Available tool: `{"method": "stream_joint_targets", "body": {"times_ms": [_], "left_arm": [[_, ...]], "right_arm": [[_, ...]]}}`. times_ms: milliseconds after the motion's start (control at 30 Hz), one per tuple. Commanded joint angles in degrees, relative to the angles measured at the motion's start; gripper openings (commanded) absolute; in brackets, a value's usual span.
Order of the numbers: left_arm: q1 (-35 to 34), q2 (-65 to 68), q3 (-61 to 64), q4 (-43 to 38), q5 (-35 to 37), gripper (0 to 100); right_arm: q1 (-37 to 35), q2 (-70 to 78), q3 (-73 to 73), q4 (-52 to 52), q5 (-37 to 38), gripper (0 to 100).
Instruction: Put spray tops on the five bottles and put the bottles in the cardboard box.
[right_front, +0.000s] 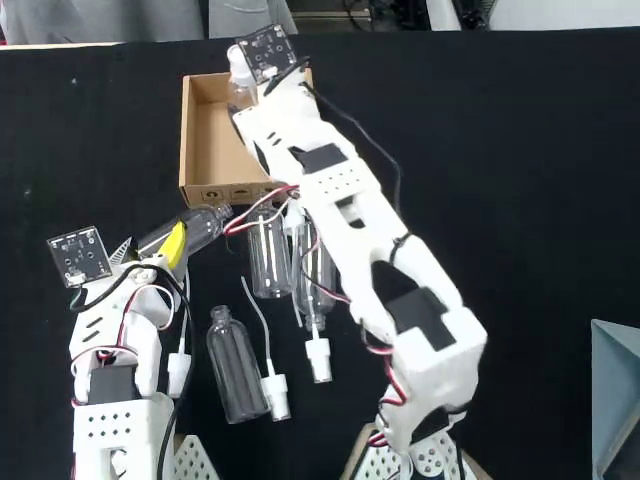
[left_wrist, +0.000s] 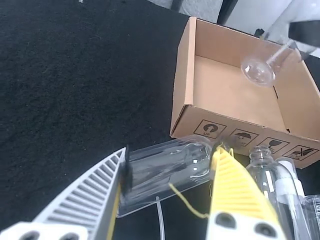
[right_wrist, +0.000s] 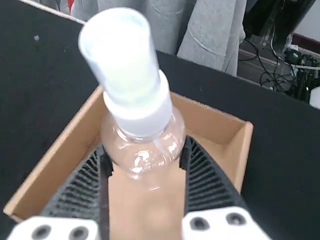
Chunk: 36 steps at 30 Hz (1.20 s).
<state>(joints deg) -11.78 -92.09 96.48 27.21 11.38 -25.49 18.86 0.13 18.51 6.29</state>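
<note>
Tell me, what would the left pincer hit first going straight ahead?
Most likely the cardboard box's near wall: the left pincer, shut on a clear bottle, points at it, so the bottle would probably touch first.

We see one clear bottle (right_wrist: 142, 145) with a white spray top (right_wrist: 120, 55) held over the open cardboard box (right_front: 210, 150), an uncapped bottle (left_wrist: 165, 167) gripped sideways just before it, and three more bottles (right_front: 232, 365) lying by loose spray tops (right_front: 275, 385).

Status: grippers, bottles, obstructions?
Right gripper shut on capped bottle, over box. Left gripper shut on uncapped bottle by box front. Loose bottles, spray tops on table, none blocking.
</note>
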Motion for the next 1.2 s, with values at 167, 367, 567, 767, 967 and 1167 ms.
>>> {"method": "stream_joint_targets", "body": {"times_ms": [167,367,567,767,967,1167], "left_arm": [[-0.04,-0.79,1.45,0.18,-0.44,25],[-0.04,-0.79,1.45,0.18,-0.44,25],[-0.04,-0.79,1.45,0.18,-0.44,25],[-0.04,-0.79,1.45,0.18,-0.44,25],[-0.04,-0.79,1.45,0.18,-0.44,25],[-0.04,-0.79,1.45,0.18,-0.44,25]], "right_arm": [[-3.16,5.32,-11.38,-1.67,0.09,3.4],[-3.16,12.26,-19.21,-1.67,0.09,3.4],[-2.9,19.74,-27.03,-1.67,0.09,3.2],[-2.81,24.92,-33.1,-1.58,0.09,3.2],[-2.9,29.41,-38.11,-1.58,0.09,3.2],[-2.9,34.86,-43.56,-1.58,0.09,3.2]]}}
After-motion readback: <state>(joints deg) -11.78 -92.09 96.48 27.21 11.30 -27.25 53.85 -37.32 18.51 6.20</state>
